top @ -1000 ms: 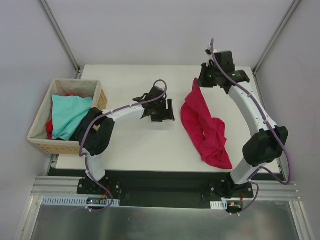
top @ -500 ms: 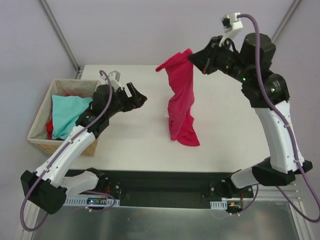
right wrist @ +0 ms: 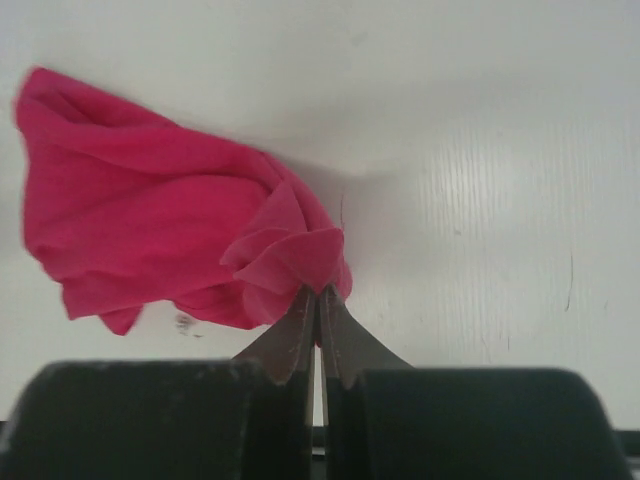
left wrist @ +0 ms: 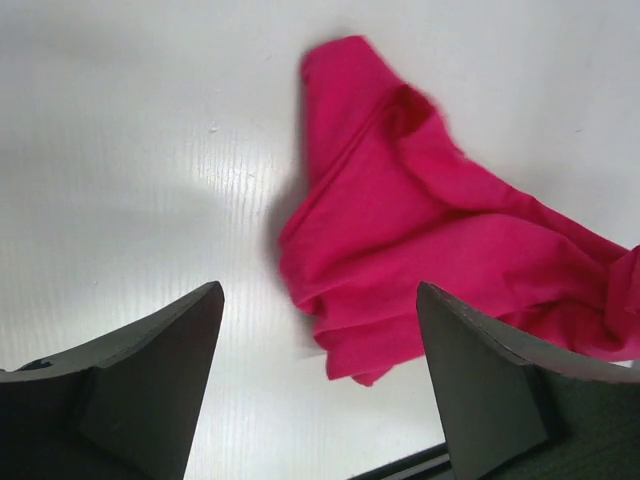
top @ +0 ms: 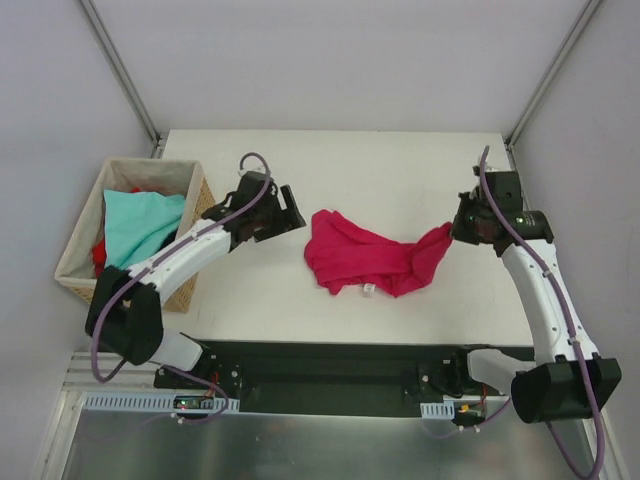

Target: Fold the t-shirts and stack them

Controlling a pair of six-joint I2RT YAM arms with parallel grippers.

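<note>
The crimson-magenta t-shirt [top: 365, 258] lies crumpled across the middle of the white table [top: 380, 165]. It also shows in the left wrist view [left wrist: 430, 240] and the right wrist view [right wrist: 150, 220]. My right gripper [top: 456, 230] is shut on the shirt's right end, jaws pinched on a bunched fold [right wrist: 318, 290]. My left gripper [top: 292, 215] is open and empty, just left of the shirt's left edge [left wrist: 318, 300]. The light teal t-shirt [top: 137, 228] and a red t-shirt [top: 99, 255] lie in the wicker basket [top: 200, 196].
The wicker basket stands at the table's left edge, next to the left arm. Grey walls and metal posts enclose the table at the back and sides. A black rail runs along the near edge.
My right arm has swung down and to the right, bringing the hanging magenta shirt onto the table, stretched rightward. My left gripper moved slightly left, close to the shirt's left edge.
</note>
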